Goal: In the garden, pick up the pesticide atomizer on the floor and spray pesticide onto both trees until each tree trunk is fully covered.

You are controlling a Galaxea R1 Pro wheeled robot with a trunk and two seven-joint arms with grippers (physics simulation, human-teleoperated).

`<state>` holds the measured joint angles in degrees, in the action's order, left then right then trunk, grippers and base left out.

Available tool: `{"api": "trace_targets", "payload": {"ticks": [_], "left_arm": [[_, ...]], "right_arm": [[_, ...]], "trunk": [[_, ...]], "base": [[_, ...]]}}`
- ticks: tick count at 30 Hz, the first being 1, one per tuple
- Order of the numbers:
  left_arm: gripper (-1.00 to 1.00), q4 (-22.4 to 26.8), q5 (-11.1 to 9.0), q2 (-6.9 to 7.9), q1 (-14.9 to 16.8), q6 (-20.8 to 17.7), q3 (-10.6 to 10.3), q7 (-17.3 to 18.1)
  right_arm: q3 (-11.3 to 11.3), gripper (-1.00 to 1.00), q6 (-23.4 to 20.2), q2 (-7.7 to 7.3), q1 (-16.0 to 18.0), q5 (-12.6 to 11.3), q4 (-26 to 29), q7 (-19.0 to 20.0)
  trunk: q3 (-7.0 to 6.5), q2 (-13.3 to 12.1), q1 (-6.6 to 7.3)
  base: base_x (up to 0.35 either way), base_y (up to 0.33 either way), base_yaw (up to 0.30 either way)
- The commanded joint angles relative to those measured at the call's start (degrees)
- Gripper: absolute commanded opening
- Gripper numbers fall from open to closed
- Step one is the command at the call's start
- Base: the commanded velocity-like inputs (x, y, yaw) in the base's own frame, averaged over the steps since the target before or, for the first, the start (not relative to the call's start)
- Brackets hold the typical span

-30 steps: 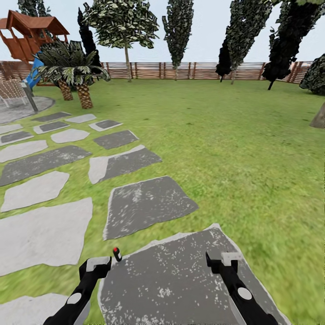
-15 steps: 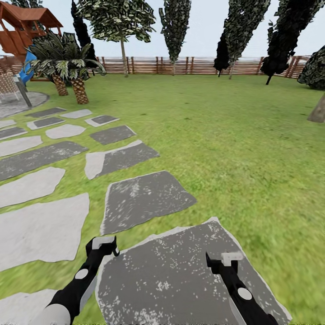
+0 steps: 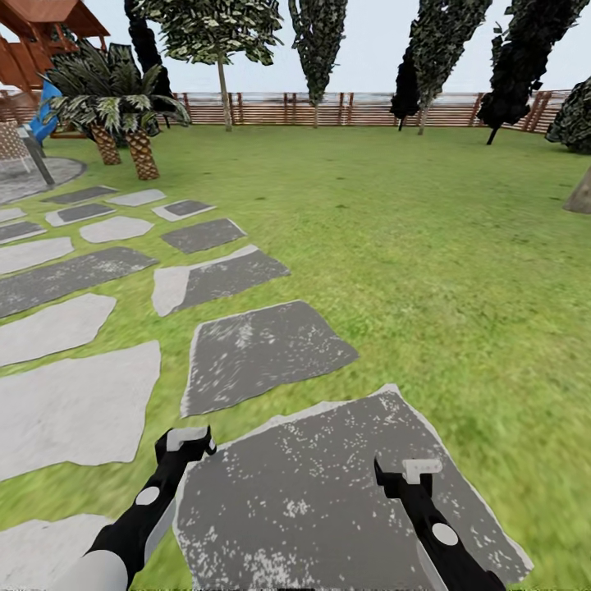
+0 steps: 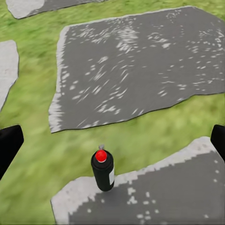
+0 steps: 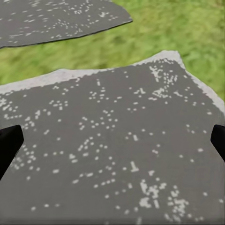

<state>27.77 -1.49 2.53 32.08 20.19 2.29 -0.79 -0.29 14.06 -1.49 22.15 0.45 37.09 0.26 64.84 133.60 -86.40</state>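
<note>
Compared with a second ago, the whole head picture has slid upward, so the camera has moved and not the garden; the left gripper (image 3: 187, 444) now covers the spot where the red-capped atomizer stood at the corner of the big dark stone (image 3: 328, 492).

From the head view, both arms reach forward over this big dark stone. The left gripper hangs above its far-left corner and the right gripper (image 3: 410, 474) above its right half. Beyond the stone, the grass lawn (image 3: 410, 246) runs up to the wooden fence (image 3: 345, 108), and a pale trunk base (image 3: 579, 197) shows far to the right of the stone, at the picture's edge. I judge this could be one of the trees to spray, but too little of it shows to be sure.

From the left wrist view, the pesticide atomizer (image 4: 102, 169) stands upright on the corner of the dark stone, just beside the grass. The black fingertips (image 4: 9, 145) stand wide apart at both sides, well away from the can, so this pincer is released. I think it is held above the can to come down around it.

From the right wrist view, the fingertips (image 5: 9, 143) are also spread wide over the speckled stone surface (image 5: 112, 140), holding nothing. This arm probably waits aside.
</note>
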Motion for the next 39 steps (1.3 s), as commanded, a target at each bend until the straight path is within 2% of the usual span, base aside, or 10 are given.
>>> {"api": "trace_targets", "payload": {"ticks": [1, 11, 24, 39], "left_arm": [[1.00, 0.0, 0.0, -0.01, 0.0, 0.0, 0.0, 0.0], [1.00, 0.0, -0.2, -0.42, 0.0, 0.0, 0.0, 0.0], [1.00, -0.8, -0.7, 0.27, -0.1, 0.2, 0.6, -0.1], [1.00, -1.0, -0.7, 0.27, -0.4, 0.6, 0.7, 0.0]], "right_arm": [[0.0, 1.00, 0.0, 0.00, 0.0, 0.0, 0.0, 0.0], [0.0, 1.00, 0.1, 0.00, 0.0, 0.0, 0.1, 0.0], [0.0, 1.00, 0.1, 0.00, 0.0, 0.0, 0.0, -0.1], [0.0, 1.00, 0.1, 0.00, 0.0, 0.0, 0.1, 0.0]], "trunk": [[0.28, 0.4, -0.22], [3.00, 4.4, -2.42], [5.94, 9.6, -5.28], [7.41, 9.7, -5.30]], "base": [[0.000, 0.000, 0.000], [0.000, 0.000, 0.000], [0.000, 0.000, 0.000], [0.017, 0.000, 0.000]]}}
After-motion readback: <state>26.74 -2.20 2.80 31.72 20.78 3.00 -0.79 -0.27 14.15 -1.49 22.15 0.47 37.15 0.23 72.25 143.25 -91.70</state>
